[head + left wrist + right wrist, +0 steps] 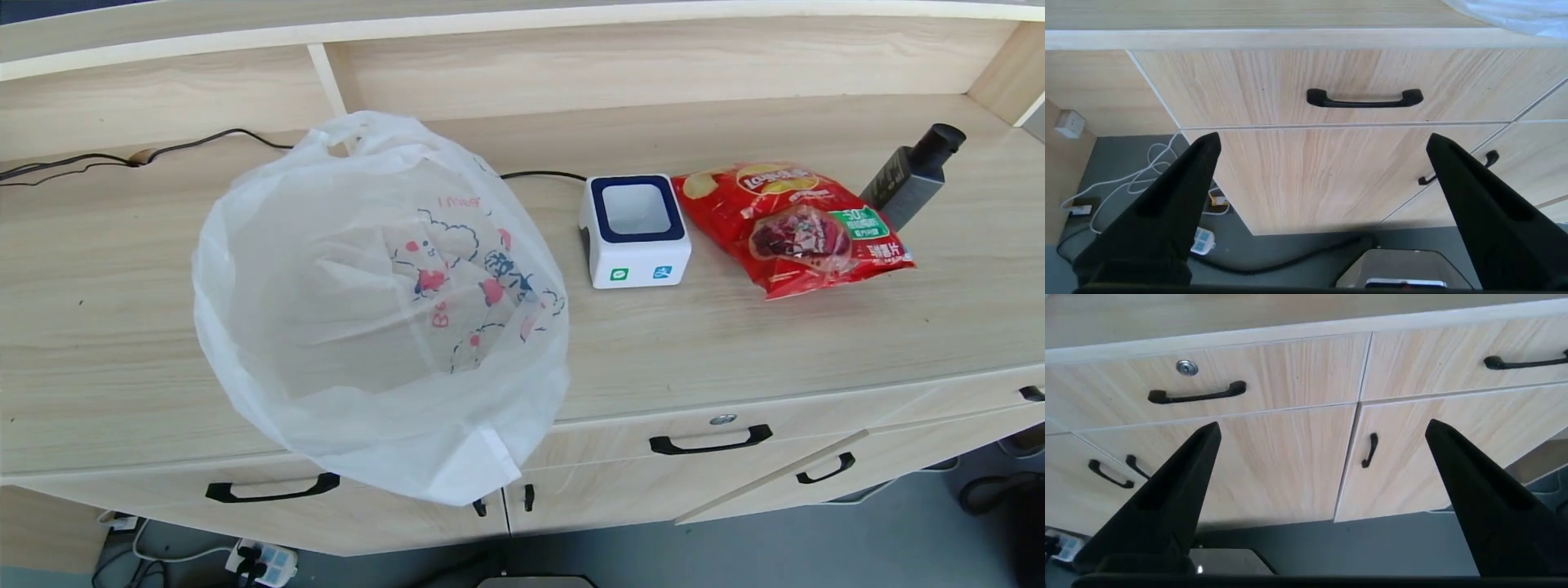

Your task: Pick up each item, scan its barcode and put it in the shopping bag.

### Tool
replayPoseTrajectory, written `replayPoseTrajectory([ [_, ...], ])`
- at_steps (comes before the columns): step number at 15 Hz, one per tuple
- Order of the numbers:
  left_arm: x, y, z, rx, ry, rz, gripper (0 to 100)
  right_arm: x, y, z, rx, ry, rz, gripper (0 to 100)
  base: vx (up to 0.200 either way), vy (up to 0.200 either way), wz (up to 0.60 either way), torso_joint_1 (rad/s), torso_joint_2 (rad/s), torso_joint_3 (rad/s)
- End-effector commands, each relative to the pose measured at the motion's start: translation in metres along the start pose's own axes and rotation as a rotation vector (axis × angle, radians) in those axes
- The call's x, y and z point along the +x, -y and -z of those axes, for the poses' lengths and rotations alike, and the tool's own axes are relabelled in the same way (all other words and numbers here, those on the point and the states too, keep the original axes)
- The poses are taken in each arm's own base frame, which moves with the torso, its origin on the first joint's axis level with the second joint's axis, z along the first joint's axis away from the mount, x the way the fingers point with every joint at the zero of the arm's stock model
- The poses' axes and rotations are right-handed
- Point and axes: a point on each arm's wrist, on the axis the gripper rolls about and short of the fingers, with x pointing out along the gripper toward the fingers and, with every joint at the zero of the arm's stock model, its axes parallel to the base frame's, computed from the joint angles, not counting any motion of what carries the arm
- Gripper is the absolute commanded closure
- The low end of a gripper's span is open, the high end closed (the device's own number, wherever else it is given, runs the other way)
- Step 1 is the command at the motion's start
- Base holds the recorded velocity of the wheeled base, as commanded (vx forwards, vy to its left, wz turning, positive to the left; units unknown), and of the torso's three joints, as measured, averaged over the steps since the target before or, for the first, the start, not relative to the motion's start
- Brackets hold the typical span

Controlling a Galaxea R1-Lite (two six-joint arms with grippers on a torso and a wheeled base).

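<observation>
Task apparently at outset: chip bag point(792, 224) and dark bottle point(910, 180) rest on the tabletop point(735, 327) beside the scanner point(635, 231), shopping bag point(375, 310) seemingly empty; left end effector point(1323, 145) and right end effector point(1323, 429) gape wide, empty-handed, facing the drawers point(1355, 73).

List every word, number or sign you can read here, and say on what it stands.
Red crinkly chip bag: logo and green label, too blurred to read.
White translucent plastic shopping bag: pink lettering above a cartoon, too faint.
White box scanner with blue rim: green and blue icons, no words.
</observation>
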Motion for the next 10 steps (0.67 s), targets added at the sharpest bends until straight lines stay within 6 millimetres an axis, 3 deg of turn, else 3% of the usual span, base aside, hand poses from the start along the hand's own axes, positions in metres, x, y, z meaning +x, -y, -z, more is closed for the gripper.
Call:
replayPoseTrajectory([
  [1,0.0,0.0,0.0,-0.001,0.0,0.0,0,0.07,-0.003,-0.123,0.016,-0.062,-0.094,0,0.0,0.0,0.0,0.0,0.0,0.0],
  [3,0.0,0.0,0.0,-0.001,0.0,0.0,0,0.149,-0.012,-0.157,0.053,-0.146,-0.171,0,0.0,0.0,0.0,0.0,0.0,0.0],
  [6,0.0,0.0,0.0,-0.001,0.0,0.0,0,0.232,-0.017,-0.188,0.041,-0.235,-0.218,0,0.0,0.0,0.0,0.0,0.0,0.0],
  [10,0.0,0.0,0.0,-0.001,0.001,0.0,0,0.284,-0.002,-0.192,-0.055,-0.362,-0.246,0,0.0,0.0,0.0,0.0,0.0,0.0],
])
